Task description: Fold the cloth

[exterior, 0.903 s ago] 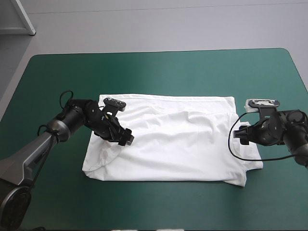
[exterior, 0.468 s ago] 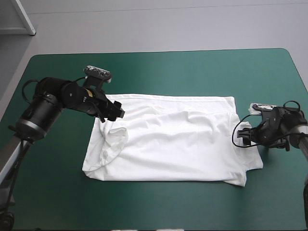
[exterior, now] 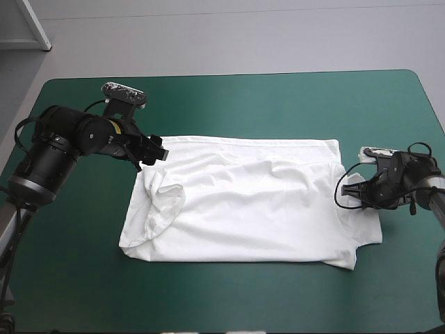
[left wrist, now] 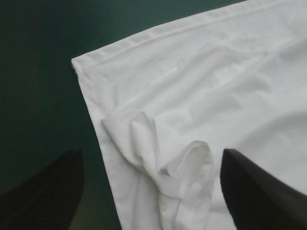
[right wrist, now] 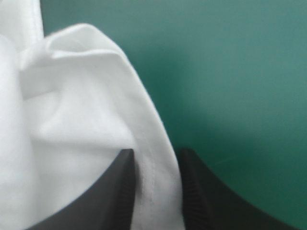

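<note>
Fig.: T-shirt (exterior: 243, 202) spread flat mid-counter (exterior: 243, 299). My R fingers (right wrist: 117, 191) are closing on its right-edge hem, prob. to lift it for the fold. Farther back, my L fingers (left wrist: 254, 191) stand wide apart over its far-left corner, gripping nothing.

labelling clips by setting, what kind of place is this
Probably a robot lab or test bench: a table with a teal-green cover, a white T-shirt spread flat on it, the left claw open at one corner, the right claw closing on its edge.
</note>
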Robot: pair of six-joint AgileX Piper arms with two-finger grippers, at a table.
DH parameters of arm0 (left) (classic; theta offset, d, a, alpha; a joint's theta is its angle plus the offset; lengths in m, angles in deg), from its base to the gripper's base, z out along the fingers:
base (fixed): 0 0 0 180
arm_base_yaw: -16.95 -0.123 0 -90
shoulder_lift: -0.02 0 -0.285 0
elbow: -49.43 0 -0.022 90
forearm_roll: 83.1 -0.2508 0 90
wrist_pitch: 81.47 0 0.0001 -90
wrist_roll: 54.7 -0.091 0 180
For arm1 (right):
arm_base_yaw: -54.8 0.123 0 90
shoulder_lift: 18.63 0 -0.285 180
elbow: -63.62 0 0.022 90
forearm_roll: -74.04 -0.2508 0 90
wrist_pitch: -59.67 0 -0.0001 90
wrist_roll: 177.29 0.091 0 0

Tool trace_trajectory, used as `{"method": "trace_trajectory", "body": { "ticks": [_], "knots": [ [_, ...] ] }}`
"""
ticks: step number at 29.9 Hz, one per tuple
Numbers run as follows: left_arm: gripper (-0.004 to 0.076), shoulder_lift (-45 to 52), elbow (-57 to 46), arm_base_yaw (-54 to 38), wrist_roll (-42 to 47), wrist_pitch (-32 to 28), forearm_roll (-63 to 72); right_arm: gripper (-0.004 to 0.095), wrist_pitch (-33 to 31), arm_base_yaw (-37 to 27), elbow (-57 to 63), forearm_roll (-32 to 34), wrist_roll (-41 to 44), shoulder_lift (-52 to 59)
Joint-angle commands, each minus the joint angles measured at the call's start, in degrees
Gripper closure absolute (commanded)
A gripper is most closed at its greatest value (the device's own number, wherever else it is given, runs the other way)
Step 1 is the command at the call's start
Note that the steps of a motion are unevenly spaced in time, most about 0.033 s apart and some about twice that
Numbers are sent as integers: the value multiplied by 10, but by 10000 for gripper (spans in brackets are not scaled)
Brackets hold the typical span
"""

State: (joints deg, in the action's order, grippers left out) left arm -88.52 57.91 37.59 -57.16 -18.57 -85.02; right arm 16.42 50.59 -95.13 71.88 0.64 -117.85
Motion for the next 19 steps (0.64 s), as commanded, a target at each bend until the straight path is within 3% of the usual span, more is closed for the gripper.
{"method": "trace_trajectory", "body": {
  "ticks": [1, 6, 13, 19],
  "knots": [
    [157, 21, 19, 4, 11, -22, -9, 901, 1, -3, 9, -14, -7, 5],
    [157, 21, 19, 4, 11, -22, -8, 926, 6, -3, 10, 12, 6, 14],
    [157, 21, 19, 4, 13, -22, -8, 926, -13, -3, 10, 126, 140, 86],
    [158, 21, 19, 4, 13, -22, -8, 926, -3, 0, 10, 88, 136, 142]
  ]
}}
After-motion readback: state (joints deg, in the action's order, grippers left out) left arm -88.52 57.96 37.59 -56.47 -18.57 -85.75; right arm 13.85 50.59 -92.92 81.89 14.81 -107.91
